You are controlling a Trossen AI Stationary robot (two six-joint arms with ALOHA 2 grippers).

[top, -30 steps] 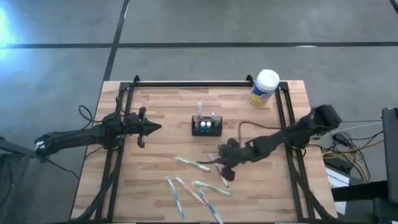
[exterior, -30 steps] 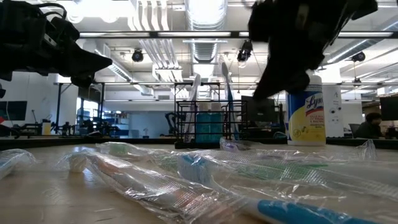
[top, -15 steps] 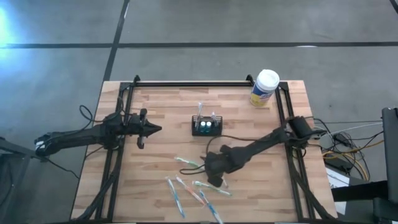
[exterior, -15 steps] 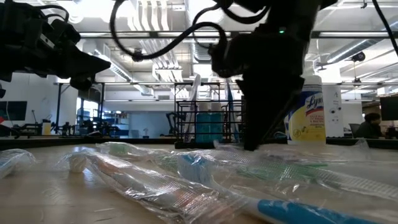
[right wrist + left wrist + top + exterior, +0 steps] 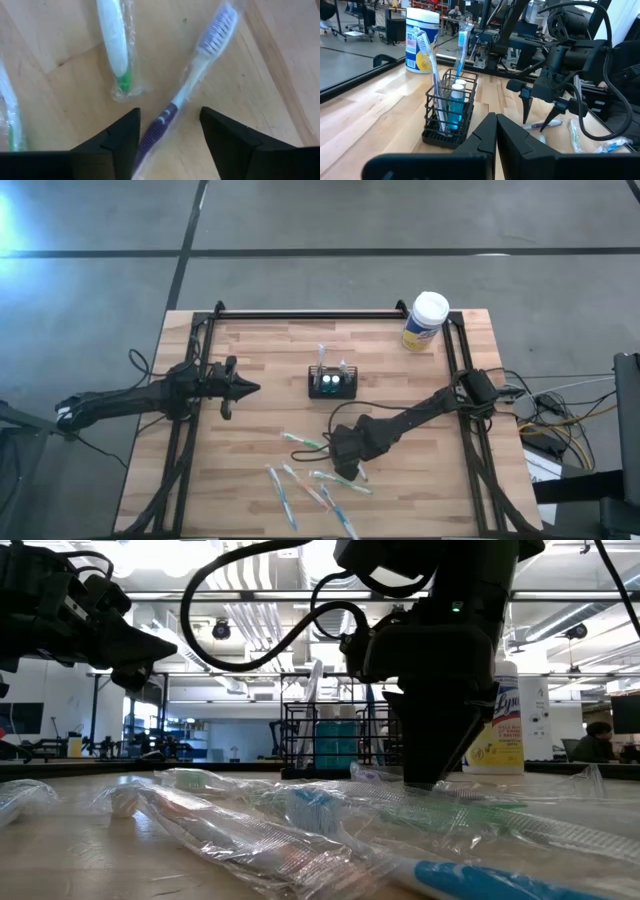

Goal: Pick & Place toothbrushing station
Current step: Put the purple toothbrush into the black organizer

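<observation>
With the right claw [image 5: 167, 132] spread wide astride the purple-handled toothbrush [image 5: 190, 90], we should centre it on the handle, descend, then clench; the left claw [image 5: 243, 387] is clenched, empty.

The only lettering that can be made out stands on the white-lidded cylindrical wipes canister with a yellow label [image 5: 497, 725], at the far right corner of the wooden table. In the low view, partly behind the dark arm, its label shows the letters "Lys" in white script on a dark blue band, the rest of the word covered. Smaller print lower on the yellow part of that label is too fine to read. In the high view the same canister [image 5: 425, 322] shows only its white lid and yellow side, with no legible letters, and in the left wrist view [image 5: 422, 39] its label is blurred.
</observation>
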